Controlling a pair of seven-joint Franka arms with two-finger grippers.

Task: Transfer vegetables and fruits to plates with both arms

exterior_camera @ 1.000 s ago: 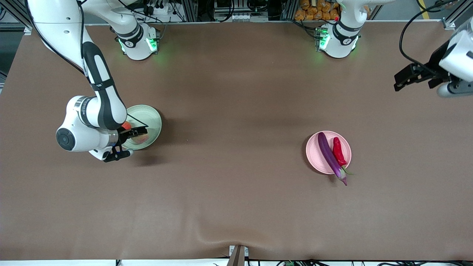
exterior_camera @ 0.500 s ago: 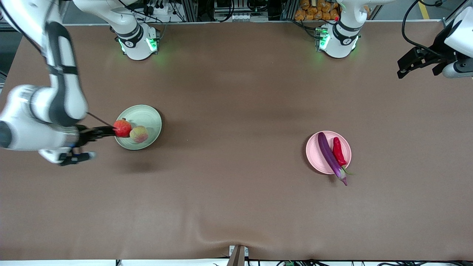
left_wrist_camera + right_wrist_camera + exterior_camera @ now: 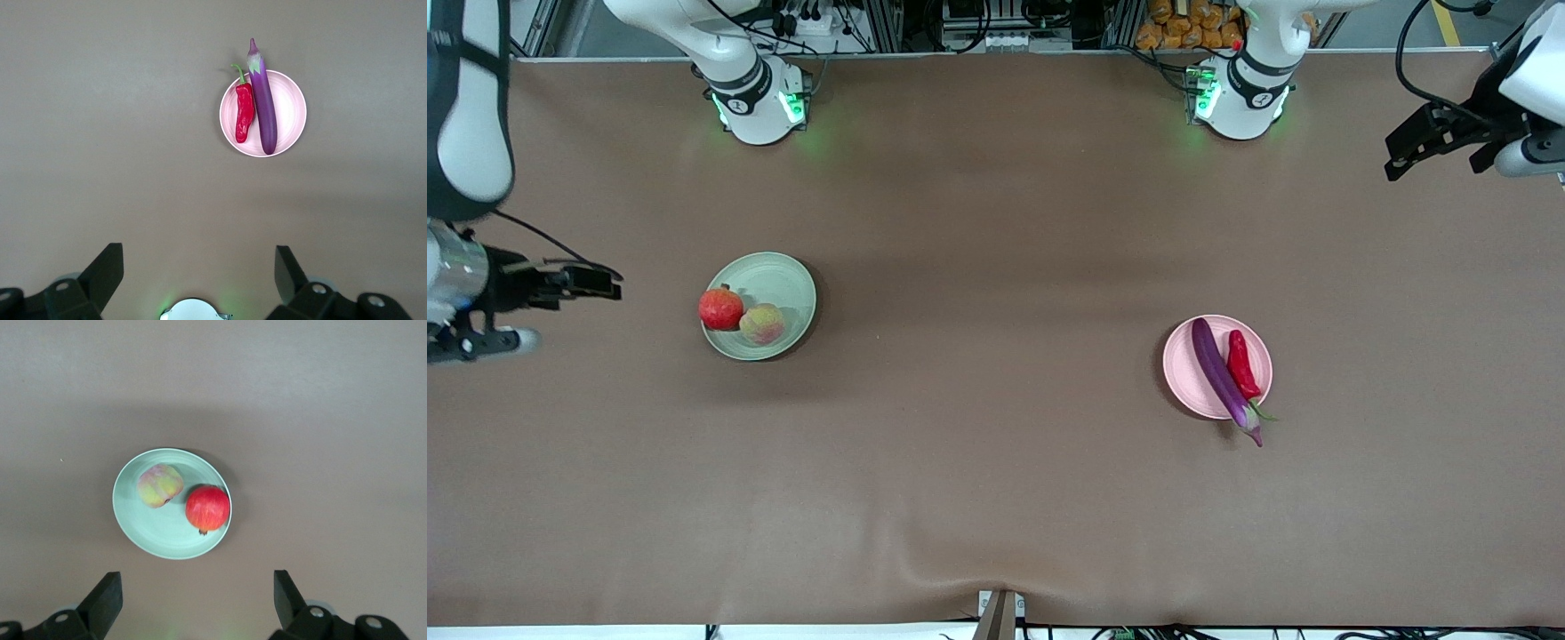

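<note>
The right end effector [image 3: 596, 283] has just pulled off the green plate [image 3: 787, 276], fingers spread and empty, out over the desk's [image 3: 996, 498] right-arm end. Pomegranate [image 3: 720, 308] and peach [image 3: 762, 324] sit touching on that plate; eggplant [image 3: 1221, 376] and chili [image 3: 1241, 364] lie on the pink plate [image 3: 1183, 369]. The left end effector [image 3: 1414, 151] hangs open over its end, so the job looks finished, I'd guess.

The desk [image 3: 996, 498] is covered by a brown matt sheet that looks like cloth or soft mat material; it shows a small raised wrinkle at the edge nearest the front camera. The green plate [image 3: 787, 280] and the pink plate [image 3: 1183, 373] have a smooth, matt, unpatterned finish. The eggplant [image 3: 1221, 373] has a smooth, glossy purple skin with light streaks of reflection. The chili pepper [image 3: 1240, 363] is glossy red. The pomegranate [image 3: 720, 308] has a slightly shiny red skin; the peach [image 3: 762, 324] looks duller and soft-toned. The left gripper [image 3: 1432, 142] and right gripper [image 3: 574, 283] are matt black, apparently plastic or coated metal. Arm shells are smooth, glossy white.
</note>
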